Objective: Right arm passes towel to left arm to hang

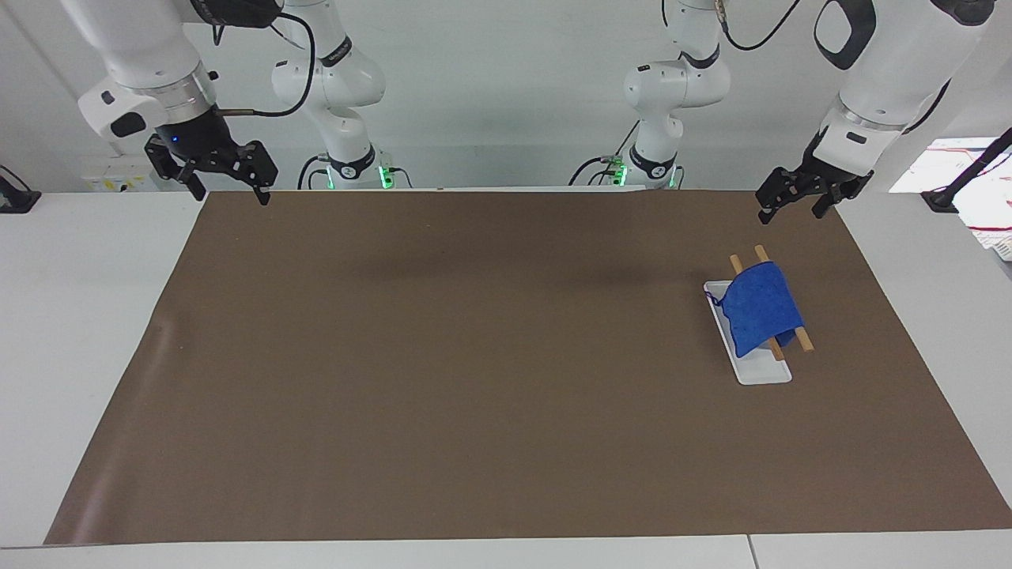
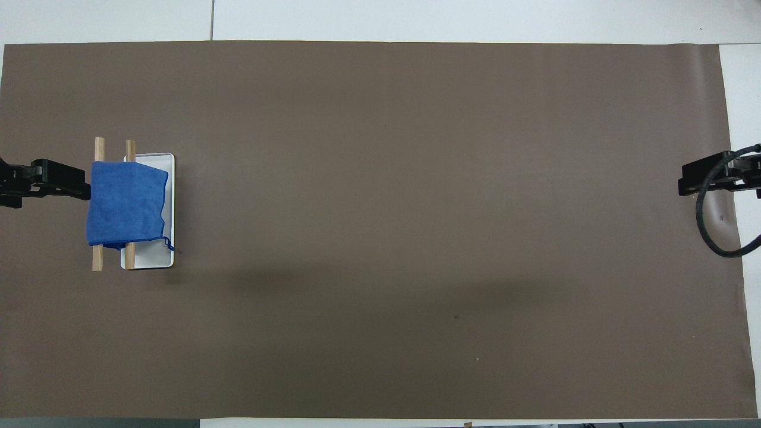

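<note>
No text, label, brand, number or sign can be read on anything here; nothing legible on arms, mat or towel.

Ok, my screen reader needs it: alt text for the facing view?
A small blue cloth towel hangs over two wooden rails above a white tray toward the left arm's end. Both open black grippers, left and right, hover apart, holding nothing.
</note>
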`<action>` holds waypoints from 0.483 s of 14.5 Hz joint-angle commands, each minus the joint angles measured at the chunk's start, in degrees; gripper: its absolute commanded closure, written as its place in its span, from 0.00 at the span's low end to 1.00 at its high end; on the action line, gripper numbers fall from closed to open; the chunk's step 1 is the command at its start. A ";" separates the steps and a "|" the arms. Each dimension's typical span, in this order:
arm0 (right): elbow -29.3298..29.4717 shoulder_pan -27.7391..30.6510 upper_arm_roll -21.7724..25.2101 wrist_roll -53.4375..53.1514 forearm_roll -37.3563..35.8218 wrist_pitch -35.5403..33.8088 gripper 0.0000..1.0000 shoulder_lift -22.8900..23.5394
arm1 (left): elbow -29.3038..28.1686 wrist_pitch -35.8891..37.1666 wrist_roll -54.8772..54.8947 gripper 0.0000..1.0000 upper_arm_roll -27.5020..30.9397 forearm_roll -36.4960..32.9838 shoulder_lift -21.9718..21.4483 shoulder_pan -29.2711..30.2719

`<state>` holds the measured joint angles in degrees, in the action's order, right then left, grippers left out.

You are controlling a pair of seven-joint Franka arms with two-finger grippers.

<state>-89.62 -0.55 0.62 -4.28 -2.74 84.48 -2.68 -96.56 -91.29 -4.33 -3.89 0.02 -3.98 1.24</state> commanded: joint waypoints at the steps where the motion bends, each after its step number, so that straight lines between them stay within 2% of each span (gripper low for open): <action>1: -1.79 0.72 -0.09 -0.29 -0.42 1.39 0.00 -1.36 | 0.49 -0.21 0.64 0.00 0.11 -0.29 0.11 0.26; 7: -1.79 0.90 -0.09 -0.46 -0.25 1.30 0.00 -1.36 | 0.76 0.49 0.73 0.00 0.11 -0.46 0.28 0.17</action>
<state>-89.62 -0.26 0.86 -4.28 -2.74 84.48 -2.68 -96.48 -91.30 -4.33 -3.89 0.02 -3.94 1.24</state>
